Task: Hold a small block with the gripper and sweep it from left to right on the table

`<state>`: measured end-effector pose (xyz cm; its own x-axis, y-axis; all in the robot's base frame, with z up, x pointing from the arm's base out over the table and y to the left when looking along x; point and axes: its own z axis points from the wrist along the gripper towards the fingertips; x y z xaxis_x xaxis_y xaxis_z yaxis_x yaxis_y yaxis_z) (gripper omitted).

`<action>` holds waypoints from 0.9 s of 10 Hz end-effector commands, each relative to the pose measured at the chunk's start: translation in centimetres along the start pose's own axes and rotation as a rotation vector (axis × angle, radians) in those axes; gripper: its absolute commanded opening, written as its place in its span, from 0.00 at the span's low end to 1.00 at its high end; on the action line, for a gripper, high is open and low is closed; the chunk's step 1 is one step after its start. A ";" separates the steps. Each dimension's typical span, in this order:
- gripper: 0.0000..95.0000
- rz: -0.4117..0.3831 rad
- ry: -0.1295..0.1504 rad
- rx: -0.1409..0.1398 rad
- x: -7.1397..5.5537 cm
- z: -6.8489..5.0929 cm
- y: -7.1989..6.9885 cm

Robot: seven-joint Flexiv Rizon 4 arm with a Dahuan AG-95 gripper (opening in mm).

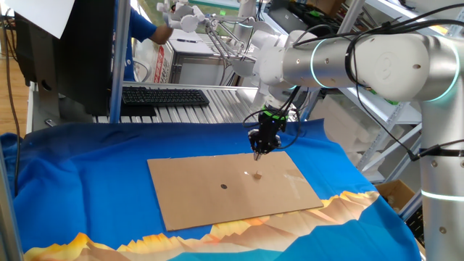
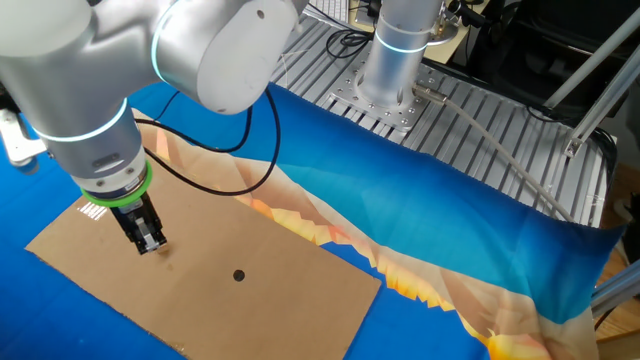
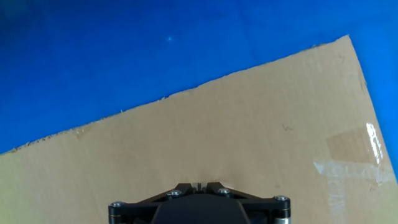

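One gripper [image 1: 257, 154], fingers pressed together, hung over the cardboard [image 1: 196, 188]; a tiny pale block [image 1: 257, 175] lay just beyond, at six o'clock.

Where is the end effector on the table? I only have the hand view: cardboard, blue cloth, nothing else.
Observer: Over the cardboard sheet, near one long edge, pointing down. The end effector is shut.
Operator: Is anything lying on the sheet outside my frame?
Observer: A small dark dot, apart from the end effector.
Operator: And the block?
Observer: A tiny pale speck lies on the sheet near the tip. It may be the block, but it is too small to be sure.
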<state>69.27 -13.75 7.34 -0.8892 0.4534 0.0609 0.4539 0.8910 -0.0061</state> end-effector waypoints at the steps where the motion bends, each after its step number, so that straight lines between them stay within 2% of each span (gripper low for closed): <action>1: 0.00 0.009 0.009 0.004 -0.1 0.0 0.1; 4: 0.00 -0.004 0.021 0.004 -0.1 0.0 0.1; 7: 0.00 -0.042 0.016 0.010 -0.1 -0.1 0.0; 9: 0.00 -0.068 0.004 0.050 -0.1 -0.2 -0.1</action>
<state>69.39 -13.81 7.51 -0.9154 0.3967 0.0682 0.3947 0.9179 -0.0418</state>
